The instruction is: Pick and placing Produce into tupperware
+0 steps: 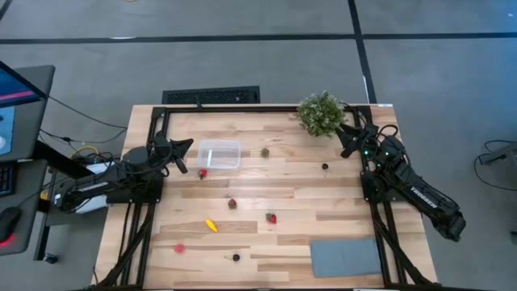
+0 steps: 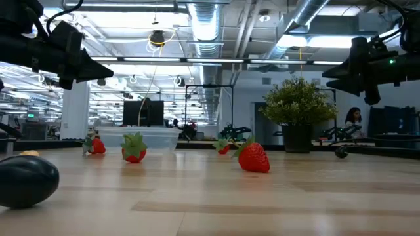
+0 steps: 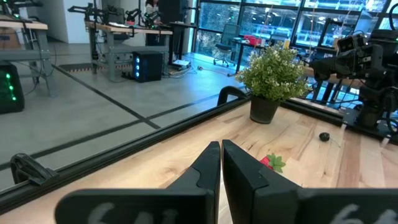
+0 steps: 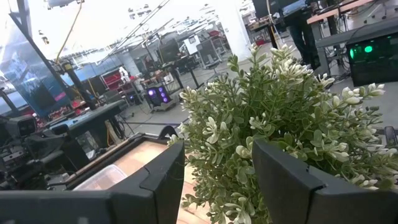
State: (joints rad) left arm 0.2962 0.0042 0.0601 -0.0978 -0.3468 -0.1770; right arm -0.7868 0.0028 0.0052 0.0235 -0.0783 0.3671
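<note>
Left pincer [image 1: 187, 146] clenched on nothing, poised above the desk's [image 1: 323, 202] left side near the far-left corner, just beside the small clear rounded plastic tupperware box [image 1: 219, 153], which sits near the far edge, left of centre, apparently with no produce in it. Closest produce: a small red strawberry-like piece [image 1: 202, 172] touching or just beside the box's near-left corner, likely the first pick. Best done by spreading the fingers before descending, coming straight down over the berry, closing gently since such a tiny rounded piece may roll or squirt out, then lifting clear of the box wall before releasing inside. Further along the desk: a second red piece [image 1: 179, 249] near the near-left corner, a yellow elongated piece [image 1: 211, 225], a dark round berry [image 1: 236, 257] by the near edge, a brownish-red bit [image 1: 232, 204] at centre, a greenish bit [image 1: 264, 151] just right of the box, another red strawberry [image 1: 272, 217], a dark berry [image 1: 325, 167] toward the right. Flat grey rectangular mat [image 1: 345, 258] at the near-right corner, not a target. Bushy green potted plant [image 1: 321, 114] on the far edge, right of centre. Right pincer [image 1: 349, 138] released and holding nothing, waiting just beside that plant at the far-right corner; worth backing away from the foliage before any reach.
</note>
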